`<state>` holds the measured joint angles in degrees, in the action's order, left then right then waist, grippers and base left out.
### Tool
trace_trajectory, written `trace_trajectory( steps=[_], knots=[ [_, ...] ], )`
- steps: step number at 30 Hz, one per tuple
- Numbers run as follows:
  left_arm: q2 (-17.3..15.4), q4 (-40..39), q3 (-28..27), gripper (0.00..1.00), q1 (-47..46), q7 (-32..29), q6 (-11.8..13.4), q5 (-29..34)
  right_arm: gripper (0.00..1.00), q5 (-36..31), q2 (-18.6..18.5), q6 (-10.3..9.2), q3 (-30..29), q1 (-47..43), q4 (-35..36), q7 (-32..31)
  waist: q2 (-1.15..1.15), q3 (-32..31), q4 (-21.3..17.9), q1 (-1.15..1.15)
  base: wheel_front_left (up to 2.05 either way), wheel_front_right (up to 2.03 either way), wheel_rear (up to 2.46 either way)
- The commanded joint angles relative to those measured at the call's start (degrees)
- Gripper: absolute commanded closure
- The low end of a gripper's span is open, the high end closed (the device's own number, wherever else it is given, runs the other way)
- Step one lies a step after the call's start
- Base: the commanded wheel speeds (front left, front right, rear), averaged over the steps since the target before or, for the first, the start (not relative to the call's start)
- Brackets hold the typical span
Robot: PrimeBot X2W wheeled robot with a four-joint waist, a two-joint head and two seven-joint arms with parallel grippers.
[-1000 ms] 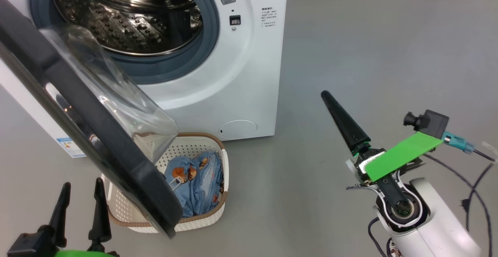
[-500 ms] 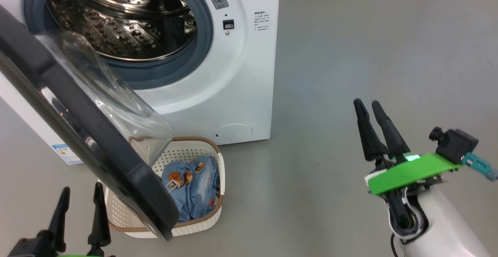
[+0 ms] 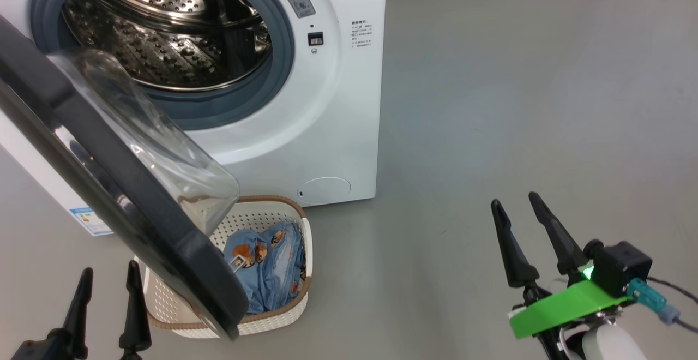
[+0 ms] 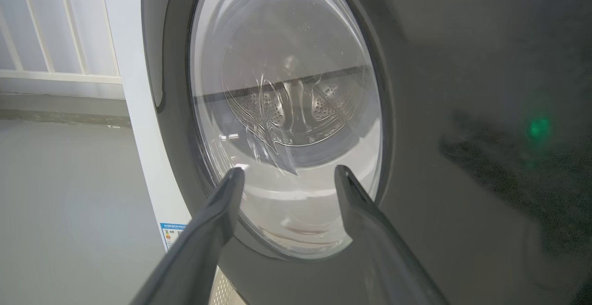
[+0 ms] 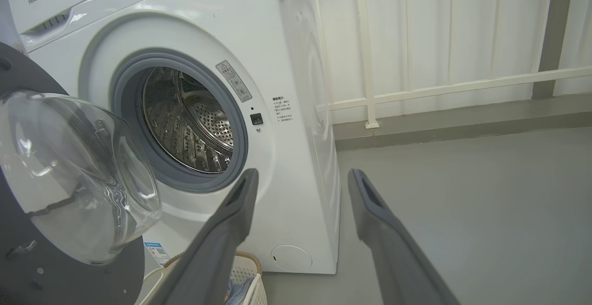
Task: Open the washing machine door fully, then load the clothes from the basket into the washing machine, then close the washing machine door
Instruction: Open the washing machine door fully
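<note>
Head view: grey floor [image 3: 518, 103] spreads right. The washing machine [image 3: 332, 109] stands upper left, with the washing machine door [image 3: 142, 223] swung open over the basket [image 3: 272, 319] holding the clothes [image 3: 267, 273], lower left. Left gripper [image 3: 109, 267] and right gripper [image 3: 513, 199], at the bottom corners, stand spread and empty. Left wrist view: white railing [image 4: 60, 76] upper left, beside the door. Right wrist view: railing upper right.

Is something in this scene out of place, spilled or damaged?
Nothing is spilled or broken. One awkward thing: the basket with the clothes stands beneath the edge of the open washing machine door, which hides part of it from above.
</note>
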<state>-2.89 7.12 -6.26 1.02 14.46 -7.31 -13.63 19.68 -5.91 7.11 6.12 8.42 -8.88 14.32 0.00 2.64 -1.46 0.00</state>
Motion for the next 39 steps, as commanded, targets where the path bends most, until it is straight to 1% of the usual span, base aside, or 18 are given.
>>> trace_trajectory(
  steps=[1, 7, 8, 15, 23, 39],
  knots=[
    [-0.41, -1.9, -2.15, 0.0, -0.37, 0.54, -0.18, 0.76, 0.0, -2.32, 0.62, 0.37, 0.43, -0.32, 2.31, 0.67, 0.0, 0.03, 0.01, 0.0, 0.0, 0.0, 0.0],
    [-0.25, -1.96, -1.84, 0.0, 0.17, 0.54, -0.18, 1.21, 0.0, -9.56, 2.28, 0.37, -1.3, -2.95, 4.03, 0.67, 0.0, 0.01, 0.27, 0.0, 0.0, 0.0, 0.0],
    [-0.25, -1.96, -1.84, 0.0, 0.17, 0.54, -0.18, 1.21, 0.0, -9.56, 2.28, 0.37, -1.3, -2.95, 4.03, 0.67, 0.0, 0.01, 0.27, 0.0, 0.0, 0.0, 0.0],
    [-0.14, -1.93, -1.56, 0.0, 0.16, 0.54, -0.18, 1.73, 0.0, -15.14, 2.89, 0.37, -3.02, -4.44, 3.59, 0.67, 0.0, -0.1, 0.85, 0.0, 0.0, 0.0, 0.0],
    [-0.08, -1.92, -1.39, 0.0, 0.38, 0.54, -0.18, 1.82, 0.0, -17.06, 3.0, 0.37, -3.62, -5.03, 1.96, 0.67, 0.0, -0.07, 1.1, 0.0, 0.0, 0.0, 0.0],
    [0.0, -1.44, -1.48, 0.0, 0.75, 0.54, -0.18, 2.24, 0.0, -16.88, 3.02, 0.37, -3.71, -5.33, -0.48, 0.68, 0.0, -0.95, 1.35, 0.0, 0.0, 0.0, 0.0]
  ],
)
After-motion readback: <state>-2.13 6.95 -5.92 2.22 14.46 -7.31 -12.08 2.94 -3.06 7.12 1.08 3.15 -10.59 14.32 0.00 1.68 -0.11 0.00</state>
